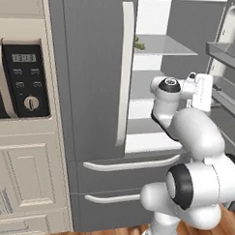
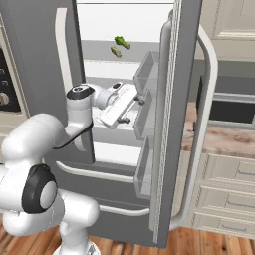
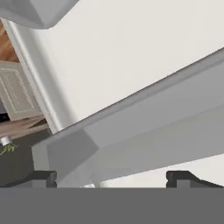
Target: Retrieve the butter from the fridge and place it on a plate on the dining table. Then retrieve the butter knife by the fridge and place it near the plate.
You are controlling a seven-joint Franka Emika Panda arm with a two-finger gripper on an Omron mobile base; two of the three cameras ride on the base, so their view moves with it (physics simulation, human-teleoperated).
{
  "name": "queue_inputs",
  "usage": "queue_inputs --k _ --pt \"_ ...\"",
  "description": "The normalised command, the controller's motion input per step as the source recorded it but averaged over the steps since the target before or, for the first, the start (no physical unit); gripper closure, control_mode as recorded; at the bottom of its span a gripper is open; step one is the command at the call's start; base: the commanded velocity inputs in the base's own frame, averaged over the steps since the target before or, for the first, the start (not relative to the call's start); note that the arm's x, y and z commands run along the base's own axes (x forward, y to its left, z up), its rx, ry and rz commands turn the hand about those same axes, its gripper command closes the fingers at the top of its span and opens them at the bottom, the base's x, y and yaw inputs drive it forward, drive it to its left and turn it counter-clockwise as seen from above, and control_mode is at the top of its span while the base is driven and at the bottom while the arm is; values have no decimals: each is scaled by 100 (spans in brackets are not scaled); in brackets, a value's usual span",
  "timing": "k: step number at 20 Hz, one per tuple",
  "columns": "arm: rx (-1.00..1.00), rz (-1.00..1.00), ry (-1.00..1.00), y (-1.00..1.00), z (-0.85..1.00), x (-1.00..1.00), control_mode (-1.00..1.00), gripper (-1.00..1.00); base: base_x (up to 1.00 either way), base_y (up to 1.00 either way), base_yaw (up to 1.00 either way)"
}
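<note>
The fridge (image 1: 91,89) has its left door closed and its right door (image 2: 172,124) swung open, so the white shelved interior shows. On the upper shelf a small green vegetable lies next to a green leafy vegetable (image 2: 122,42). My gripper (image 2: 133,110) points right at the open door's bins, below and a little right of the vegetables. It is open and holds nothing. In the hand view the gripper (image 3: 113,181) has its tips wide apart before a grey shelf edge (image 3: 144,131). The plate, the dining table and the butter knife are out of view.
The open door's bins (image 2: 149,99) stand close to the right of the hand. A wall oven panel (image 1: 24,81) and cream cabinets (image 1: 27,178) sit left of the fridge. A marbled counter (image 2: 219,139) lies beyond the open door. The fridge drawers (image 1: 127,163) are closed below.
</note>
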Motion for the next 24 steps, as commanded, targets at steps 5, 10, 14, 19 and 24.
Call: queue_inputs --k 5,10,14,19,24 --pt "4 0 1 100 1 5 -100 -100 0 0 0" --pt "52 -22 -31 90 -28 67 -100 -100 0 0 0" --pt "62 -33 -56 57 -41 67 -100 -100 0 0 0" --pt "41 -21 -93 47 -35 19 -100 -100 0 0 0" --pt "22 -31 -100 1 -12 0 -100 -100 0 0 0"
